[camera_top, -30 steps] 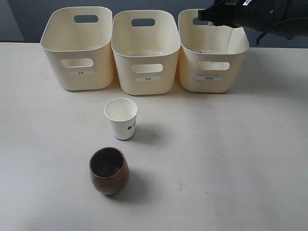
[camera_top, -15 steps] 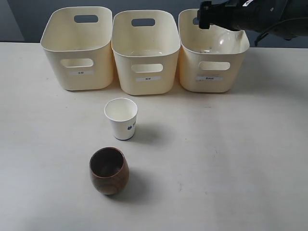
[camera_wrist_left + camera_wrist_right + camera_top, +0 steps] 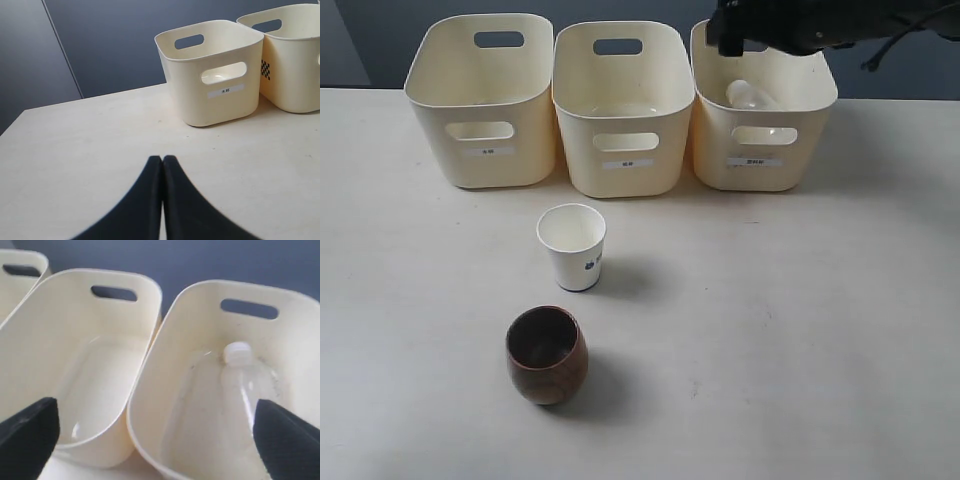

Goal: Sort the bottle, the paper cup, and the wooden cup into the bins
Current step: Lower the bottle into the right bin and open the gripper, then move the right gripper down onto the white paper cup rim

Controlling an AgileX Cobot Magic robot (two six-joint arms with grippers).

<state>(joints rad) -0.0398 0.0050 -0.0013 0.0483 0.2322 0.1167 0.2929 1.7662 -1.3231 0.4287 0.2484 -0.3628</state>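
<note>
My right tool (image 3: 155,440) is spread as wide as it goes with nothing between the fingers, hanging just above the right-hand bin (image 3: 767,168) of the row. The bottle (image 3: 246,390) is down inside that bin, clear of my tool, with its white cap pointing toward the wall with the handle cut-out. I can't tell whether it lies flat or leans on the wall. I'd call that item sorted.

My left tool (image 3: 162,165) is pinched fully closed on nothing, sitting low over the table (image 3: 800,330) on the other side, near the left-hand bin (image 3: 480,160).

The middle bin (image 3: 625,165) looks empty in the wrist view. I can't see right to the bottom of the left one from here, but nothing shows over its rim.

Moving out from the bins, the paper cup (image 3: 572,250) stands upright, mouth up, on the open table in front of the middle bin. The wooden cup (image 3: 547,358) stands upright too, a bit nearer the camera and slightly left of the paper cup, and the two aren't touching.

By my count that's one down and two to go. Both cups still need picking up and dropping in (presumably one each into the two free bins, though the labels are too small to read from the outside view).
</note>
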